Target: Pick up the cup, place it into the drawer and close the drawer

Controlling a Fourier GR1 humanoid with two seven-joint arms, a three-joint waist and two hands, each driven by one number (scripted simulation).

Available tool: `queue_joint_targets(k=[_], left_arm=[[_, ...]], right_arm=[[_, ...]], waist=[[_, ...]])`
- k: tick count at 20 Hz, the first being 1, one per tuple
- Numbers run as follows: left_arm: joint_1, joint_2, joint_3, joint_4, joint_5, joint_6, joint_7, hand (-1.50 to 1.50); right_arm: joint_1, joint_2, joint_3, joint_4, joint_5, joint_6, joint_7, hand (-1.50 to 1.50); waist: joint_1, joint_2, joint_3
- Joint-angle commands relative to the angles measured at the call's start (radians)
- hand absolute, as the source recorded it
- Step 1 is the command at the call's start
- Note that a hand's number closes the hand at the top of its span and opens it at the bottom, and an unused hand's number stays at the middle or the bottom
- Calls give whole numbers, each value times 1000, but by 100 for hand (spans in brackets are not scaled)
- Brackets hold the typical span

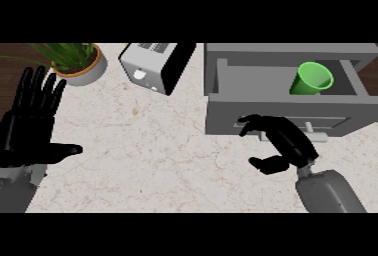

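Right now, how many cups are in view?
1. The green cup is inside the open drawer at the upper right, toward its right end. Part of the drawer's inside is out of sight, so another may be hidden.

Kitchen setting. A pale marble-patterned counter (148,150) carries a silver toaster (151,67), a potted plant (77,62) and an open grey drawer (251,82) with a green cup (314,78) standing inside.
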Motion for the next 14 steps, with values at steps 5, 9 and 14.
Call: queue_joint_targets(k=[5,9,14], left_arm=[[82,-49,47,-51,-48,-37,7,-150],[104,-8,132,28,-13,-172,-9,-150],[112,-53,115,40,-60,-197,-29,-150]], right_arm=[[-222,60,-49,424,90,-83,-96,-150],[-303,104,-79,624,103,-151,-153,-150],[-488,75,-189,884,55,-153,-275,-150]], waist=[[-3,0,0],[0,2,0],[10,7,1]])
